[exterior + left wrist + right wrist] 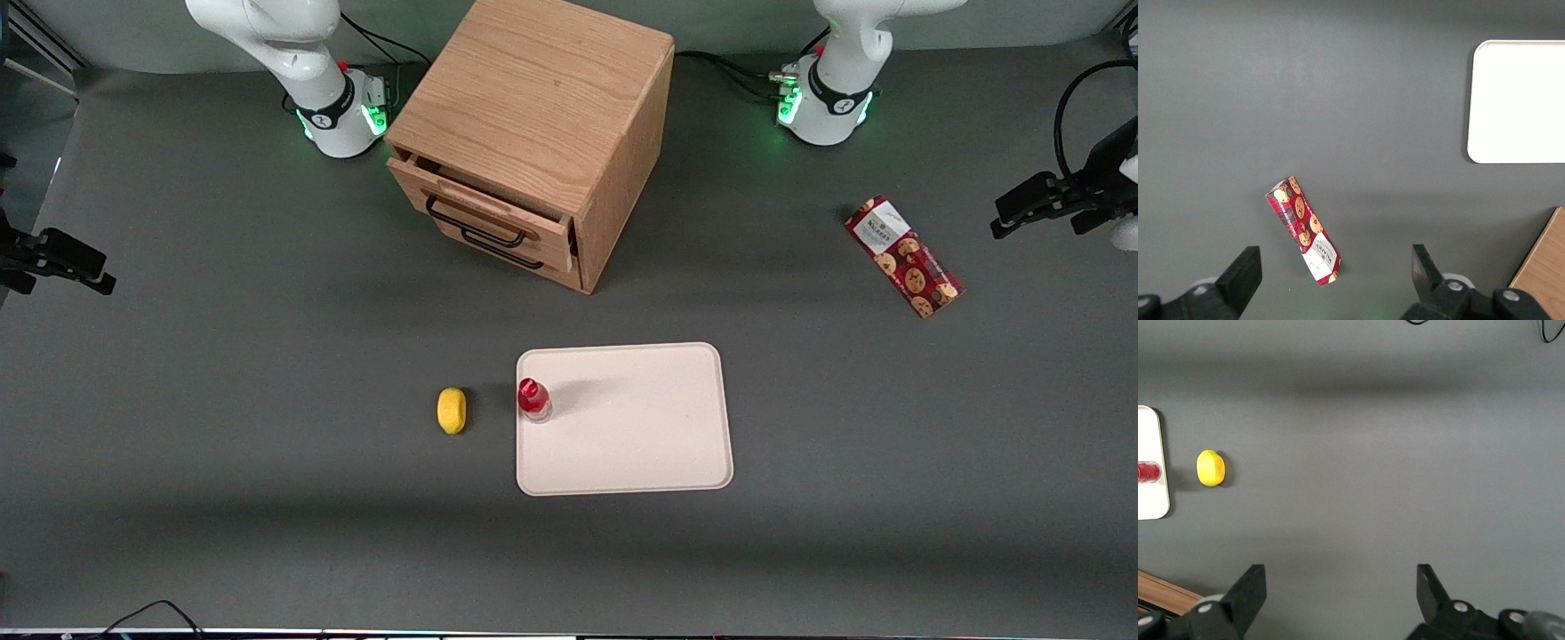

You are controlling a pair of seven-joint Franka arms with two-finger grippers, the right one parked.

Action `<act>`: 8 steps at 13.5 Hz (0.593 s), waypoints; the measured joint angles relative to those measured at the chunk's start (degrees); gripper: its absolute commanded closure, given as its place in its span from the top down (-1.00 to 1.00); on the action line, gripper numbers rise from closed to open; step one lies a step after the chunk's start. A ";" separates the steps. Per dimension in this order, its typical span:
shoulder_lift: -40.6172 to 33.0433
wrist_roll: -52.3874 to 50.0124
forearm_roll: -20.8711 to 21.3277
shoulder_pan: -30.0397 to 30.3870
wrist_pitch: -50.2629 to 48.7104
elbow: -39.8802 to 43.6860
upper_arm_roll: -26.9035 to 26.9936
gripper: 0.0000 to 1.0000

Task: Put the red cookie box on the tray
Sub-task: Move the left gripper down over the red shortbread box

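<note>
The red cookie box [902, 256] lies flat on the grey table toward the working arm's end, its white label end farther from the front camera. The cream-white tray [640, 427] lies mid-table, nearer the front camera than the box. My left gripper [1036, 224] hangs high above the table, beside the box and farther toward the working arm's end, open and empty. In the left wrist view the box [1303, 230] lies well below the gripper [1335, 273], its label end between the spread fingers, and part of the tray [1518, 100] shows.
A small red-capped bottle [533, 400] stands on the tray at its edge toward the parked arm. A yellow lemon [452, 410] lies on the table beside it. A wooden drawer cabinet [533, 133] stands farther back, its top drawer slightly open.
</note>
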 measured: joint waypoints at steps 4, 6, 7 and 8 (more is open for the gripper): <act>0.71 0.34 -0.03 -0.02 -0.74 0.21 0.02 1.00; 1.52 0.29 0.03 0.01 -2.18 -0.54 0.33 1.00; 1.96 -0.40 0.08 0.10 -2.51 -1.78 0.77 1.00; 2.41 -1.84 0.12 0.23 -2.31 -3.61 1.78 1.00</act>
